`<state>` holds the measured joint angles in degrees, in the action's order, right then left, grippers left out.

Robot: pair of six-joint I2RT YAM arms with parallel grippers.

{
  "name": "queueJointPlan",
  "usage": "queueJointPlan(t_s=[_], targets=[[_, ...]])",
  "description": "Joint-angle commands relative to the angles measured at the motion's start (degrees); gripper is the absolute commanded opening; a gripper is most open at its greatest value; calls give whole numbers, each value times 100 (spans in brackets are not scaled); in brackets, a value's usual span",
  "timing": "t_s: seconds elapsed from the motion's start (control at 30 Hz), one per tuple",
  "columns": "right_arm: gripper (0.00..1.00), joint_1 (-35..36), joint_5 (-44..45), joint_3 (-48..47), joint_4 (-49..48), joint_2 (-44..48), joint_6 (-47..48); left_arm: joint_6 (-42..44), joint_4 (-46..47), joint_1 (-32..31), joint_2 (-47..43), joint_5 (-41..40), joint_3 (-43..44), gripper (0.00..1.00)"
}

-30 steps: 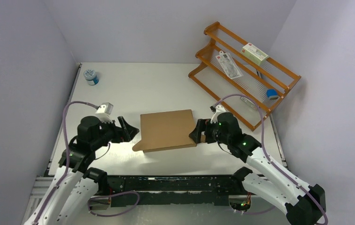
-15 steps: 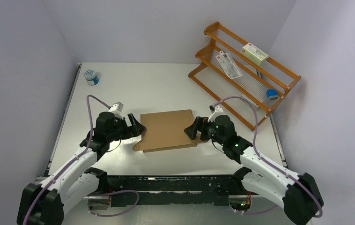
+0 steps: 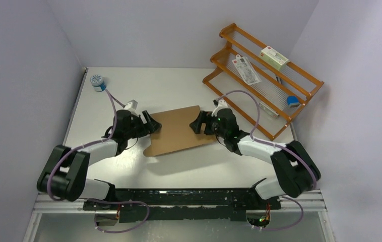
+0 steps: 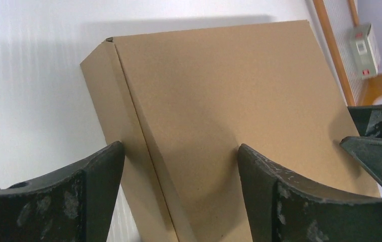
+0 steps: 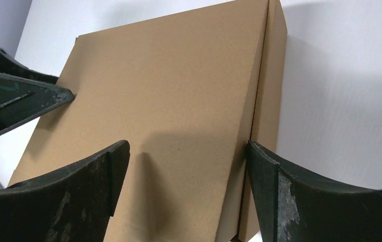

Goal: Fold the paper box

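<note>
Top external, paper box (image 3: pixel 176 132) edges between spread fingers (image 3: pixel 151 124)

No text can be read. The carton (image 3: pixel 274 57) on the rack (image 3: pixel 307 83) carries a red label, and the packet (image 3: pixel 247 70) beside it has a red mark and print. The jar (image 3: pixel 98 81) lid is patterned. All are too small to make out.
</note>
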<state>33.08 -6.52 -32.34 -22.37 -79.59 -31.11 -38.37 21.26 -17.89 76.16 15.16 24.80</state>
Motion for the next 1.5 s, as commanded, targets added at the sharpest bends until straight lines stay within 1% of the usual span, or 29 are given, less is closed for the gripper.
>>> queueJointPlan(t_s=[0.0, 0.17, 0.27, 0.37, 0.47, 0.6, 0.73, 0.8, 0.97, 1.17, 1.27, 1.47], targets=[[87, 28, -699, -483, -328, -823, -60, -238, 1002, -162, 840, 551, 629, 82], [86, -297, -763, -906, -396, -1163, 18, -64, 1027, -156, 1565, 285, 1310, 82], [86, -387, -626, -1179, -73, -1148, 251, 110, 793, -145, 1626, 46, 1520, 83], [86, -411, -424, -1194, 168, -957, 422, 313, 461, -151, 1294, -252, 1496, 86], [86, -411, -327, -1111, 431, -642, 564, 614, -232, -168, 726, -779, 1441, 89], [86, -410, -320, -863, 618, -194, 709, 744, -825, -413, -268, -1356, 935, 89], [86, -402, -450, -692, 685, 1, 828, 862, -1207, -582, -938, -1500, 614, 90], [86, -402, -376, -684, 802, 21, 858, 896, -1310, -637, -982, -1499, 572, 90], [85, -411, 111, -510, 948, 165, 940, 996, -1520, -816, -710, -1503, 625, 90], [77, -401, -69, -334, 1090, 145, 1037, 1076, -2027, -989, -986, -1957, 612, 87], [76, -402, -83, -128, 1053, 221, 987, 1088, -2333, -1054, -1076, -2110, 532, 87], [76, -410, 147, 128, 944, 164, 950, 1038, -2418, -1071, -914, -2130, 363, 85]])
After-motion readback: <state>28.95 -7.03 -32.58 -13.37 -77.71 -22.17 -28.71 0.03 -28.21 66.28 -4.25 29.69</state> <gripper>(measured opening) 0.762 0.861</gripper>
